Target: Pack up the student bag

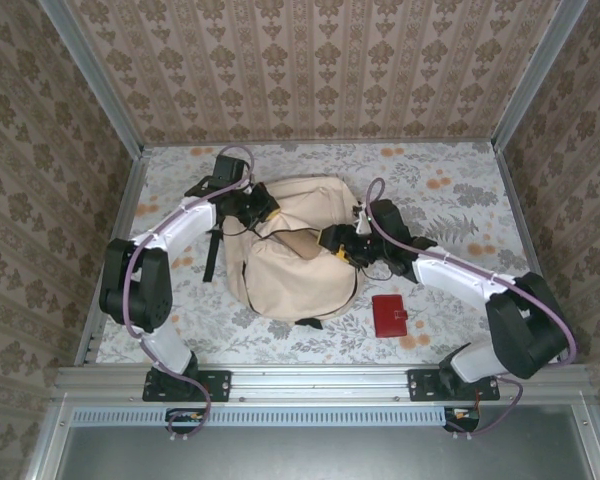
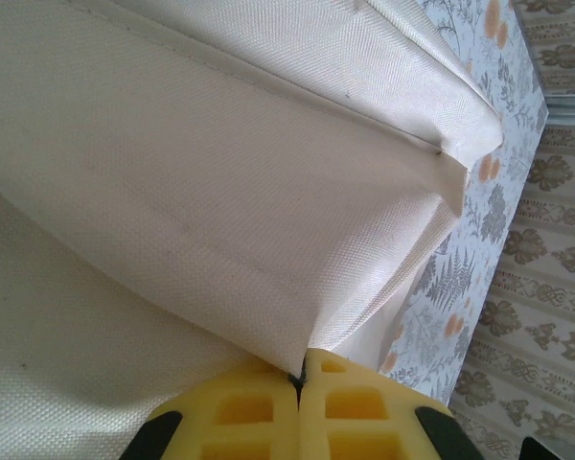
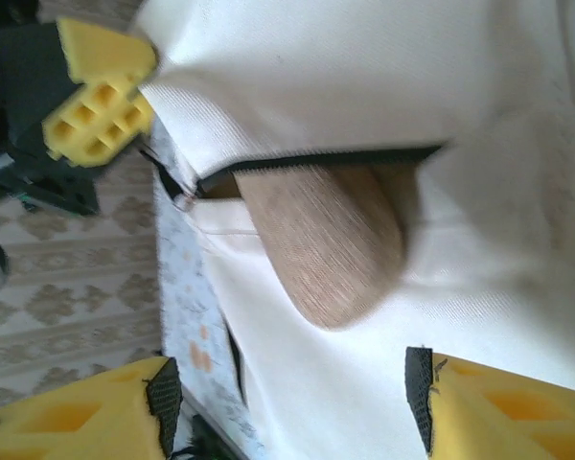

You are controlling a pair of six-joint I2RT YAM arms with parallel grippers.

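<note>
Lab booth: wallpapered walls (image 1: 310,70), metal frame (image 1: 320,378).

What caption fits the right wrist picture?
A tan pouch pokes from the zipper of the student bag, above the open right gripper.

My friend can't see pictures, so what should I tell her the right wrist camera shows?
A tan woven pouch with a rounded end pokes out of the open black zipper of a big cream fabric backpack. The right gripper, yellow-fingered, stands open below it, and the left gripper pinches the bag at top left.
</note>
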